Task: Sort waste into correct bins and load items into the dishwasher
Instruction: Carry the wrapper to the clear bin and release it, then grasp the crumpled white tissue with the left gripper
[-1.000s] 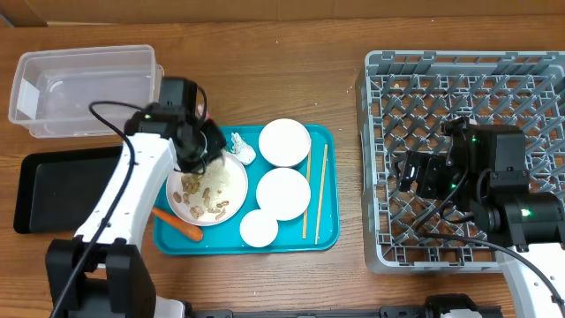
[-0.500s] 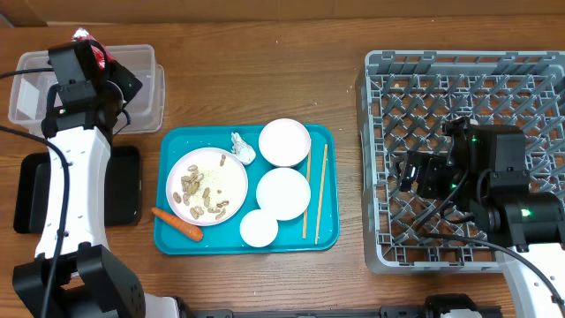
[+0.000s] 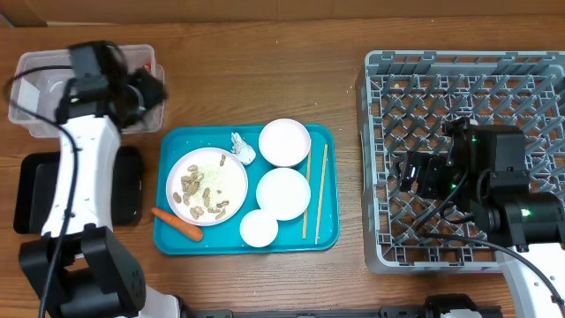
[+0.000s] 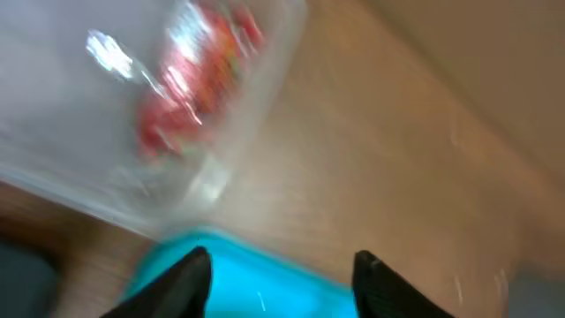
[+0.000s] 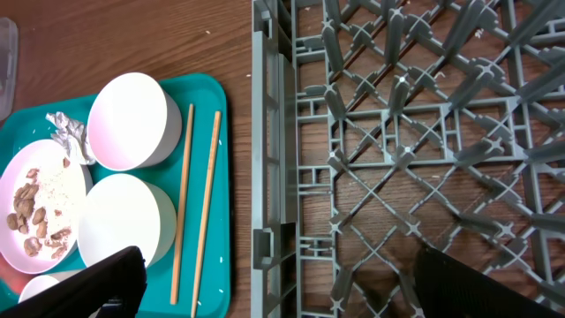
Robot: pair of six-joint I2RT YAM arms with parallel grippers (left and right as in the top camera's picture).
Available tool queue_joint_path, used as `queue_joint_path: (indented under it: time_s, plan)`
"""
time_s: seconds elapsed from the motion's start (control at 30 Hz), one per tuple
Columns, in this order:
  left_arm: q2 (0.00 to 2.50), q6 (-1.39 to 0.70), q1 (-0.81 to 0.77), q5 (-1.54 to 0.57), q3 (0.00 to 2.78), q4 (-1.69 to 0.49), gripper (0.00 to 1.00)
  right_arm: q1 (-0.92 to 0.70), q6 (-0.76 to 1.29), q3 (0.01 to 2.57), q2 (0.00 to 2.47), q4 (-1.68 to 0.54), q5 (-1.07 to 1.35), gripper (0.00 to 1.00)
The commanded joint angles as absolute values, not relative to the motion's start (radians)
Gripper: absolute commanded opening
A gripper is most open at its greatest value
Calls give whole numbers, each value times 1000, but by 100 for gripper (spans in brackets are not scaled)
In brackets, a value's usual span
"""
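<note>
The red wrapper (image 4: 199,75) lies blurred inside the clear tub (image 3: 44,106). My left gripper (image 4: 282,283) hangs open and empty over the tub's right edge, near the teal tray's corner. On that tray sit the plate (image 3: 207,185) with peanut shells and rice, the foil ball (image 3: 242,147), two bowls (image 3: 284,142) (image 3: 283,193), the cup (image 3: 259,228) and the chopsticks (image 3: 315,192). The carrot (image 3: 177,224) lies at the plate's lower left. My right gripper (image 5: 296,287) is wide open and empty above the left part of the grey rack (image 3: 388,97).
The shallow black tray (image 3: 31,190) lies in front of the clear tub, partly under my left arm. The teal tray (image 3: 322,234) sits mid-table. Bare wood separates it from the rack, whose left wall (image 5: 265,132) stands close to the chopsticks.
My left arm swung from above the plate up to the clear tub carrying the red wrapper. Its jaws have since opened and the wrapper is in the tub. The right arm stayed still.
</note>
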State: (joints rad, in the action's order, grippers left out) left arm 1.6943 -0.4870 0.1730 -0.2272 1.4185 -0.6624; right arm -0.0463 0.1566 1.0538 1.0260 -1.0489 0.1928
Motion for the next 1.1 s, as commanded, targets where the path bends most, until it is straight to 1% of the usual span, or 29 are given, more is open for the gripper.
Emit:
queue_joint_path:
  time_s: [0.0,0.03,0.1,0.13,0.2,0.3,0.47,0.53,0.6,0.8,0.83,0.87,0.9,0.93,1.0,1.07]
  plan:
    - [1668,-441,31,-339,1432,-803,67,-44,157,1074,1023,-1051,180,100]
    - [1672,-440,7,-326,1429,-826,71,-44,156,1074,1023,-1053,180,100]
    - [1690,-441,-75,-254,1422,-869,67,-44,157,1074,1023,-1058,180,100]
    - [1699,-441,-104,-229,1420,-871,67,-44,157,1074,1023,-1058,180,100]
    - [1737,-442,-171,-190,1419,-870,73,-44,156,1074,1023,-1058,180,100]
    - [1789,-446,-202,-163,1419,-868,64,-44,156,1074,1023,-1061,179,100]
    - [1895,-460,-203,-144,1419,-854,63,-44,157,1074,1023,-1069,176,100]
    - [1926,-460,-203,-143,1419,-836,60,-44,157,1074,1026,-1069,176,100]
    - [1943,-461,-202,-142,1419,-829,45,-44,157,1074,1025,-1069,176,100]
    - [1980,-460,-204,-120,1419,-838,45,-44,157,1074,1028,-1069,176,100]
    - [1987,-460,-204,-121,1419,-838,40,-44,157,1074,1029,-1069,177,100]
    - [1990,-460,-204,-122,1419,-837,32,-44,157,1074,1029,-1069,176,100]
    - [1990,-460,-204,-123,1419,-831,17,-44,156,1074,1029,-1070,176,100]
    - [1985,-460,-202,-123,1421,-820,7,-44,157,1074,1029,-1073,177,100]
    - [1979,-460,-200,-123,1427,-818,4,-44,156,1074,1029,-1073,176,100]
    - [1967,-459,-193,-123,1450,-825,4,-44,156,1074,1029,-1076,176,100]
